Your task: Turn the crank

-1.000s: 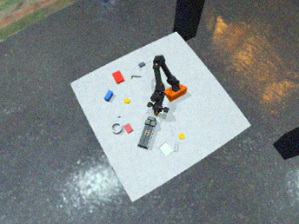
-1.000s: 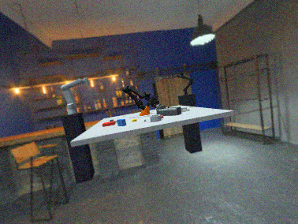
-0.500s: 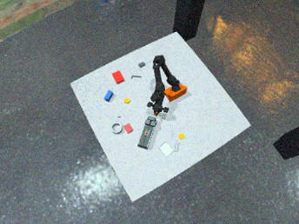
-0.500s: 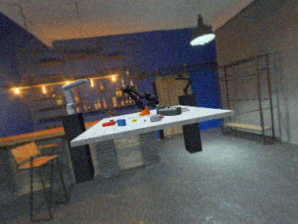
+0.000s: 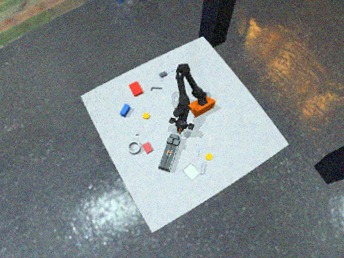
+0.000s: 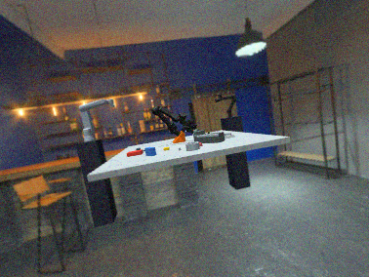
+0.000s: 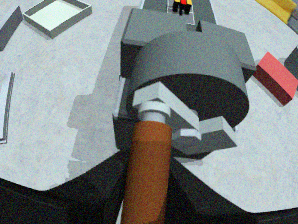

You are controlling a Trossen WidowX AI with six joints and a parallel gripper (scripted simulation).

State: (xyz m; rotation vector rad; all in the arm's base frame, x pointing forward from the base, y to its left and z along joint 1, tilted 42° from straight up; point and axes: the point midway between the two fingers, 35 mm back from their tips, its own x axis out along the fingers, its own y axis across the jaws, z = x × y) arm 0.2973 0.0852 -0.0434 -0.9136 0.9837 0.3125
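The grey machine [image 5: 166, 163] [image 6: 210, 138] lies on the table, its round drum housing [image 7: 190, 55] toward the arm. The light grey crank arm [image 7: 177, 111] carries a brown-orange handle [image 7: 151, 150]. My gripper [image 7: 145, 159] [image 5: 180, 130] is slightly open, its dark fingers close on both sides of the handle, which still stands between them. The slide's red pointer [image 7: 183, 2] shows at the top edge of the wrist view, with a yellow brass mark [image 7: 176, 6] on its left and another [image 7: 188, 8] on its right. The frame cuts them off, so exact level cannot be told.
A pale open tray [image 5: 191, 171] [image 7: 35, 25] and a yellow disc [image 5: 209, 157] are on one side of the machine. A red block [image 5: 148, 147] [image 7: 277, 77] and a grey ring [image 5: 129, 149] are on the other. A blue block [image 5: 125, 110] [image 6: 150, 151] lies farther off.
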